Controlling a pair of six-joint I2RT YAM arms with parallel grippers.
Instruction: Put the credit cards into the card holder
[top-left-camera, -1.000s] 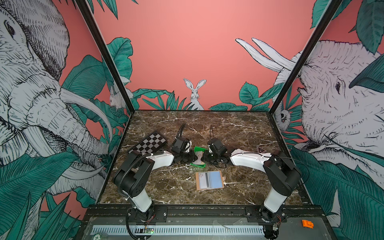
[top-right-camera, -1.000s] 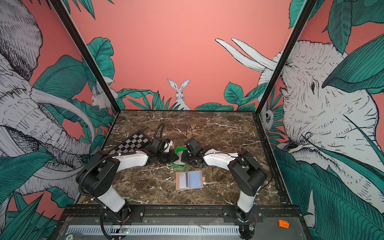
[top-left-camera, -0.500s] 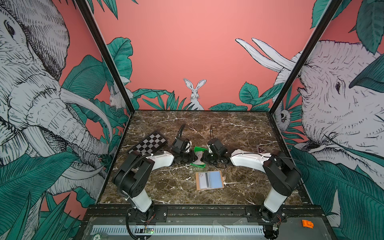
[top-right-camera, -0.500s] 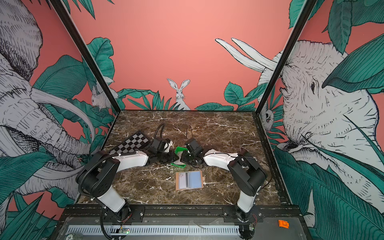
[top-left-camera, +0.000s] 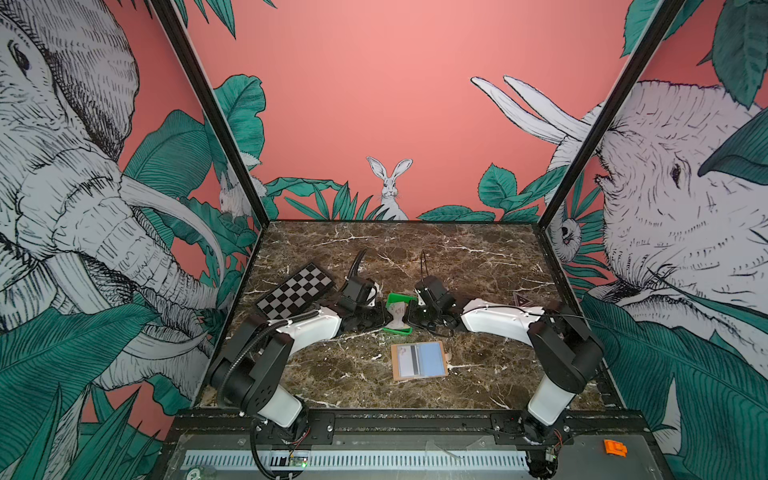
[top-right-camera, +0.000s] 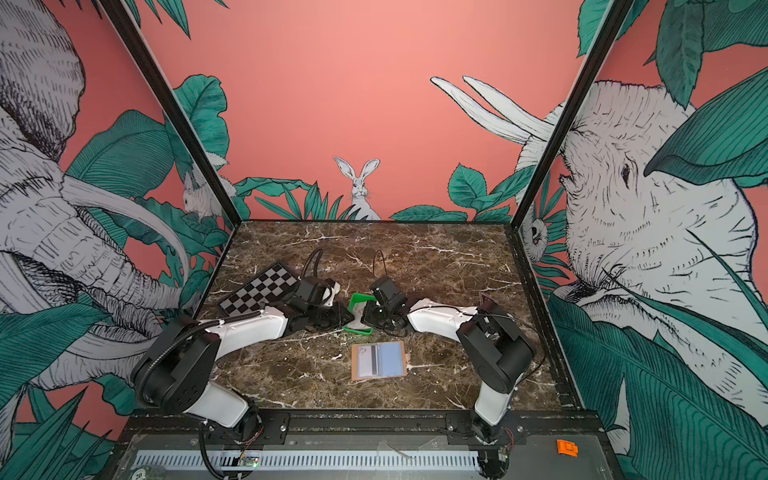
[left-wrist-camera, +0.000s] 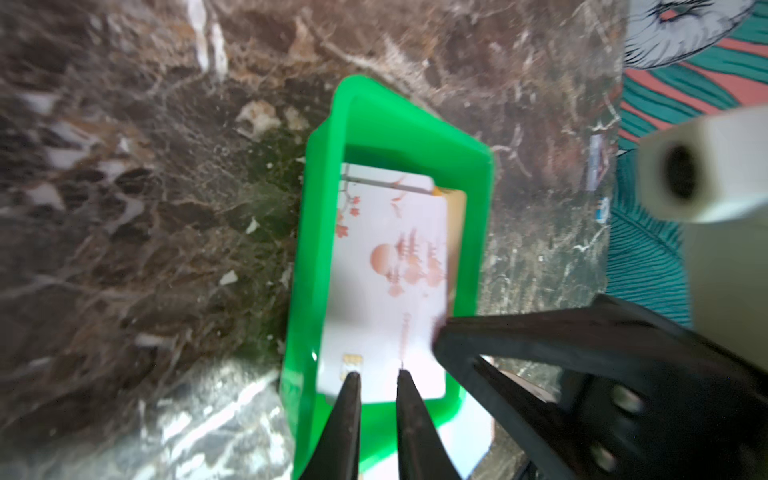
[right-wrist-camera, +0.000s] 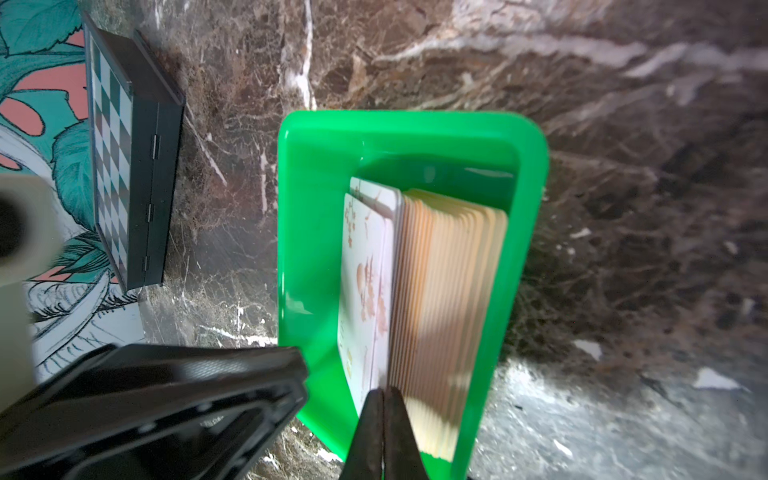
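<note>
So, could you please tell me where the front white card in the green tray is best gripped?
Grip the front white card by its raised top edge, coming from above. It stands on edge in the green tray, leaning on the tan stack, and the tray walls block its lower sides. The right pincer is shut there now.

Robot test booth, jungle-mural walls (top-left-camera: 395, 104); marble tabletop (top-left-camera: 478, 257); black frame rail (top-left-camera: 415, 424), two mounted arms

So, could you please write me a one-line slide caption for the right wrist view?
Right gripper, shut, wedged between a white printed card and the stack of cards in the green tray.
</note>
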